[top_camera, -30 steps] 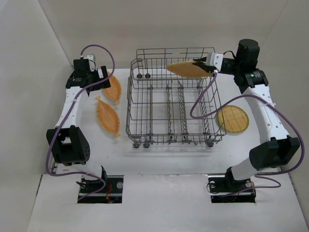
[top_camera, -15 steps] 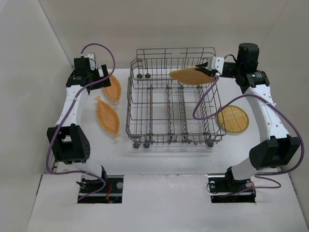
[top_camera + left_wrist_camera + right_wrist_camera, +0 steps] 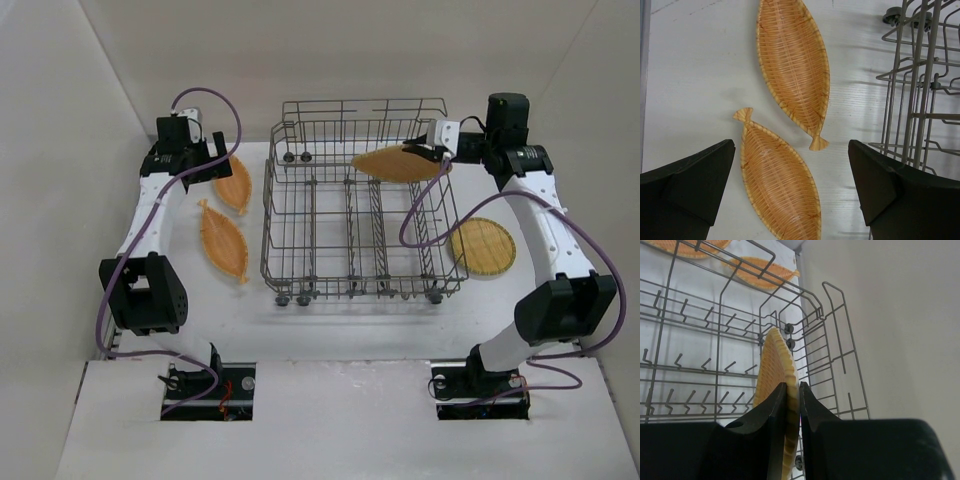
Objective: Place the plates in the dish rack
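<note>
White tabletop (image 3: 330, 320), boxed by pale walls (image 3: 60, 150), leaves room either side of the dish rack (image 3: 362, 290). Right gripper (image 3: 792, 385) is clamped on the rim of a woven orange-yellow held plate (image 3: 774, 365) over the rack's far right part, close to its side wires; a round plate (image 3: 482, 246) lies flat to the rack's right. Left gripper (image 3: 791, 145), fingers wide apart, hangs above two fish-tailed pieces, far plate (image 3: 792, 65) and near plate (image 3: 780, 185), left of the rack.

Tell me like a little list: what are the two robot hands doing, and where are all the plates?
Right gripper: shut on the held plate, over the rack, far right part
Left gripper: open, above two plates
Far left plate, near left plate: flat on the table, left of rack
Round plate: on table, right of rack
Inside rack: no plate standing yet
</note>
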Available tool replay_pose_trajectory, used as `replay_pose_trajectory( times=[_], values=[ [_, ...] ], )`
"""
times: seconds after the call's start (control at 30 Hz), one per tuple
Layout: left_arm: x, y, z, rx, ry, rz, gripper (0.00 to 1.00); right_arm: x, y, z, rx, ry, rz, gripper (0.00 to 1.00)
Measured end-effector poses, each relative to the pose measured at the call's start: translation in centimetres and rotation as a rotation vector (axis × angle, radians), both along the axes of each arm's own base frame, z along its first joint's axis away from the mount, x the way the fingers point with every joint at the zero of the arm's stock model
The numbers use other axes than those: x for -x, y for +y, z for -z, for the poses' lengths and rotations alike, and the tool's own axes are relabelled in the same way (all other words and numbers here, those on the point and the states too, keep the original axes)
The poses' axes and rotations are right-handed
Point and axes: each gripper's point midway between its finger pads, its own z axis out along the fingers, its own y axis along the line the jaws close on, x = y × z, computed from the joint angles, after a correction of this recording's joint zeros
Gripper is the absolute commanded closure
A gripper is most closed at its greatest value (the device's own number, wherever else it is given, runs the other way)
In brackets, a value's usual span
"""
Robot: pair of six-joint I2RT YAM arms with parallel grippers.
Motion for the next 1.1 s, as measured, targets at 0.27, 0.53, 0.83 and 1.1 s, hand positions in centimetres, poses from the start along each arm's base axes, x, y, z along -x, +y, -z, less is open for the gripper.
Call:
replay_pose_trajectory(
  times=[0.27, 0.53, 0.83, 1.1],
  values=[
    [-0.4, 0.0, 0.0, 0.000, 0.000, 0.000, 0.00, -0.3, 0.0, 0.9, 0.009, 0.014, -0.004, 1.00],
    [-1.4, 0.3, 0.4, 0.001, 0.006, -0.005, 0.00, -1.1, 0.0, 3.0, 0.030, 0.048, -0.015, 1.00],
    [-2.0, 1.1, -0.2, 0.000, -0.008, -0.023, 0.00, -1.7, 0.1, 4.5, 0.043, 0.070, -0.024, 1.00],
    [-2.2, 1.1, -0.2, 0.003, -0.003, -0.025, 0.00, -2.5, 0.3, 7.1, 0.063, 0.113, -0.044, 1.00]
  ],
)
